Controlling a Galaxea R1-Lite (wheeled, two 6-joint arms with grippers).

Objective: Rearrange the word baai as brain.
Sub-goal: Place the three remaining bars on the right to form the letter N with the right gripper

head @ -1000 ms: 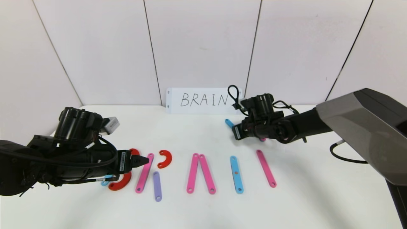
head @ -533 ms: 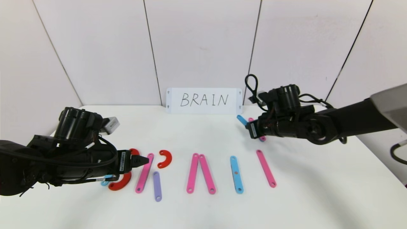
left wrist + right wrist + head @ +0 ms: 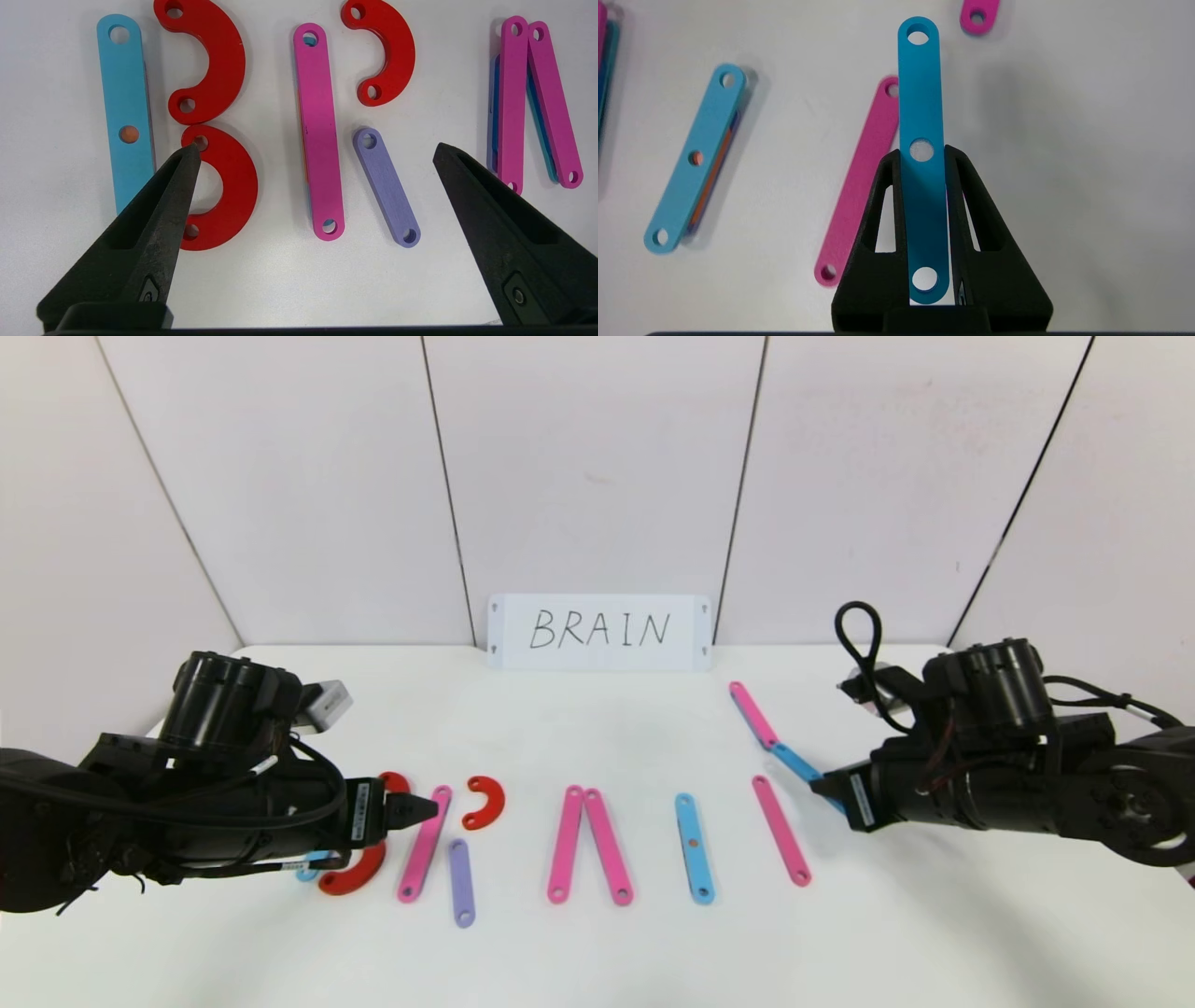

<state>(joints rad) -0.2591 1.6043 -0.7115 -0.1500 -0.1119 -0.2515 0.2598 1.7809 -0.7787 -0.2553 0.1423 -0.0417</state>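
The plastic letters lie in a row across the white table (image 3: 597, 952). At the left are a blue strip (image 3: 125, 116) and two red curves (image 3: 210, 60), then a pink strip (image 3: 425, 845), a red curve (image 3: 485, 801) and a purple strip (image 3: 461, 882). Two pink strips (image 3: 586, 845) lean into a peak, followed by a blue strip (image 3: 695, 849) and a pink strip (image 3: 782, 831). My left gripper (image 3: 425, 805) hovers open over the left letters. My right gripper (image 3: 922, 154) is shut on another blue strip (image 3: 920, 93), held above the table just right of the last pink strip.
A white card (image 3: 597, 632) with BRAIN handwritten in black leans on the back wall. One more pink strip (image 3: 752, 714) lies slanted behind the row, its near end close to the held strip. White wall panels close the table at the back and sides.
My right arm swung from the back middle to the right and nearer, carrying the blue strip. The slanted pink strip it covered now shows fully. The left arm stayed still.
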